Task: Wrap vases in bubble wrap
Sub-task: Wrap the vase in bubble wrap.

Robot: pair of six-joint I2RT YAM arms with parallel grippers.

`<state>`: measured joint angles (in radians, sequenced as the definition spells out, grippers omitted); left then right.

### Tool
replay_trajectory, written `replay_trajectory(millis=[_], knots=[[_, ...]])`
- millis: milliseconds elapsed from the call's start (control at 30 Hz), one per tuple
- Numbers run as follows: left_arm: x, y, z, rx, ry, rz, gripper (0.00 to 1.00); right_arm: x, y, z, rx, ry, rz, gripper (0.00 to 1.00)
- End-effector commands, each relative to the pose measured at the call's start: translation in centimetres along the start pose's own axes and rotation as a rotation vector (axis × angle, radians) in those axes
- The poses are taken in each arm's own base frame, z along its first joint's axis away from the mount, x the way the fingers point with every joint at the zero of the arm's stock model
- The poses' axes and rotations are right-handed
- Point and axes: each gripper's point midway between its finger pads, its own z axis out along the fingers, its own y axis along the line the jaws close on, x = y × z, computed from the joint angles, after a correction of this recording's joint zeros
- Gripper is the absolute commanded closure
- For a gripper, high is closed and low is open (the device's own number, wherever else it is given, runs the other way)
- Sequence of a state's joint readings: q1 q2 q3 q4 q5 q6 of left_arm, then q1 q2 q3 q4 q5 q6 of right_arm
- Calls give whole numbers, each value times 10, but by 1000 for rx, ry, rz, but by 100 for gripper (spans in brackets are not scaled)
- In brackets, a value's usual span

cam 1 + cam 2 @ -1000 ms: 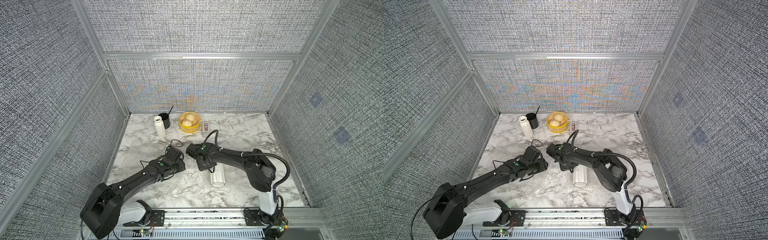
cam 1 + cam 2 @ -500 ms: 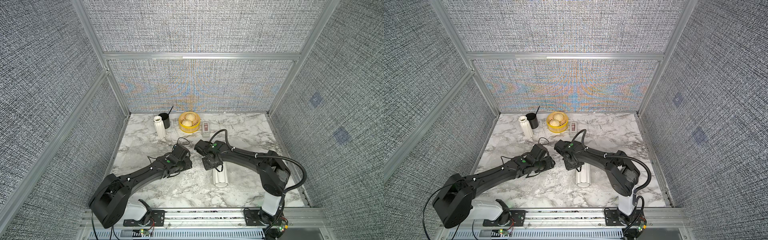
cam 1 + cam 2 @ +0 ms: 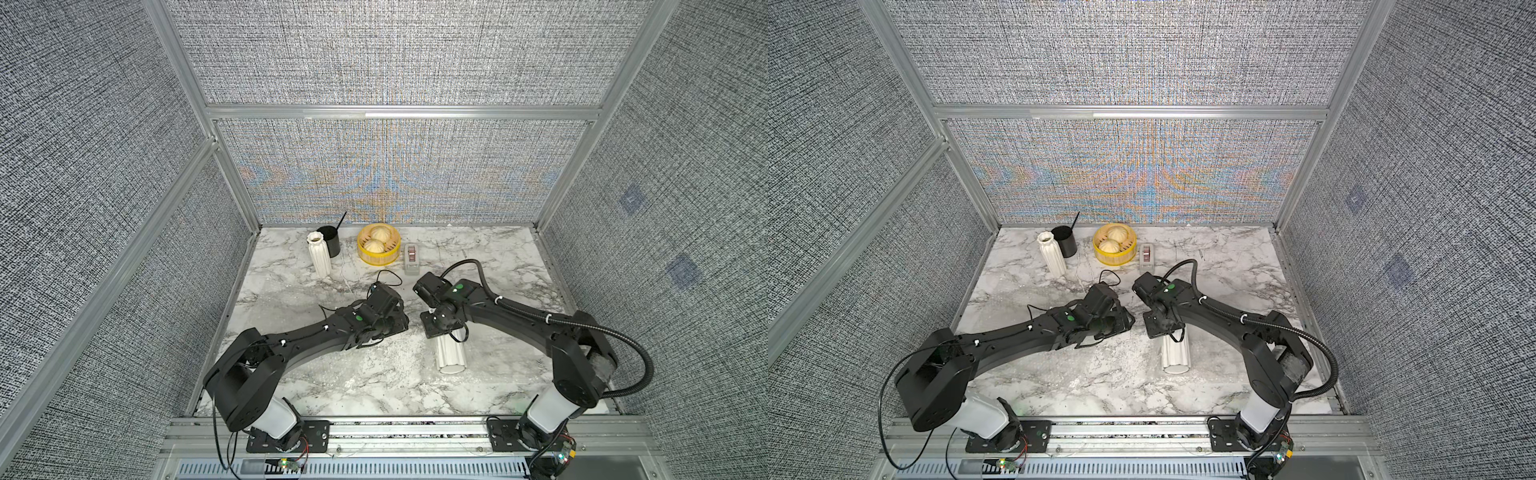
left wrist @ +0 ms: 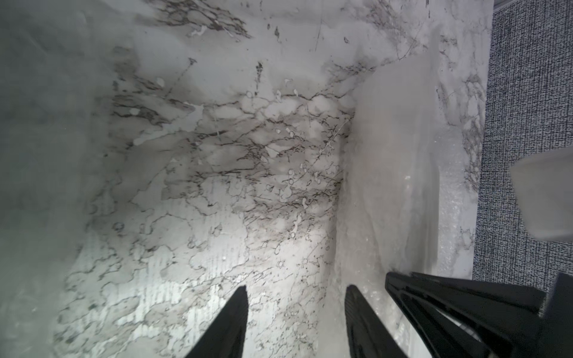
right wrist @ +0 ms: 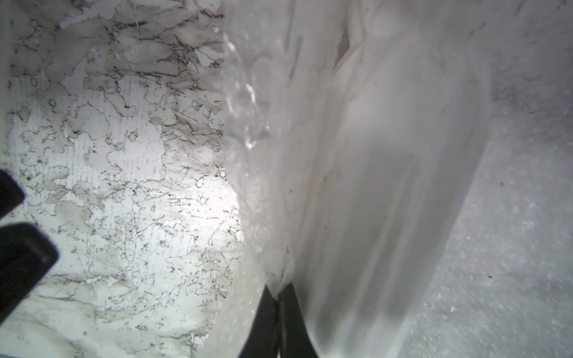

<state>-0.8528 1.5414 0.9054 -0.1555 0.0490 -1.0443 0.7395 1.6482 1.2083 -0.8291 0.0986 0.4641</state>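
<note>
Both top views looked steeply down from high above the front rail toward the back wall. They stood far enough off to take in the whole marble worktop (image 3: 478,257), the left arm (image 3: 311,336) and the right arm (image 3: 519,320), and they shared nearly the same scene. The left wrist camera sat close over the worktop, looking out past the left tool (image 4: 297,288). The right wrist camera looked past the right tool (image 5: 278,289), so near that the bubble wrap (image 5: 257,124) and the ribbed vase (image 5: 387,186) blurred. Both wrist views shared the marble between the tools.

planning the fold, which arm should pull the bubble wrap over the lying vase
Likely right: the right gripper is shut on the bubble wrap beside the lying vase; the left gripper is open, holding nothing.
</note>
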Motion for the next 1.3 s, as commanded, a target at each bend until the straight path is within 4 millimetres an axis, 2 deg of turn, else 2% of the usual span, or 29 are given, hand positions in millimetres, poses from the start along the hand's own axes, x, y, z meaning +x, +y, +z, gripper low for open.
replay_trajectory(millis=[0, 200, 500, 767, 1000, 1200, 1267], knots=[[-5, -13, 5, 38, -17, -17, 48, 12, -8, -4, -29, 45, -20, 100], [-3, -33, 23, 80, 10, -16, 49, 13, -26, -15, -53, 45, 5, 100], [-5, -73, 52, 137, 38, 6, 48, 18, -50, -13, -75, 65, 51, 100], [-11, -82, 61, 132, 31, 16, 47, 4, -64, -25, -109, 31, 86, 100], [-7, -90, 78, 133, 61, 18, 42, 5, -81, -29, -115, 41, 122, 100], [-4, -109, 87, 157, 86, 55, 35, 10, -89, -28, -114, 55, 145, 100], [2, -106, 99, 141, 113, 66, 31, 12, -93, -27, -113, 63, 155, 100]])
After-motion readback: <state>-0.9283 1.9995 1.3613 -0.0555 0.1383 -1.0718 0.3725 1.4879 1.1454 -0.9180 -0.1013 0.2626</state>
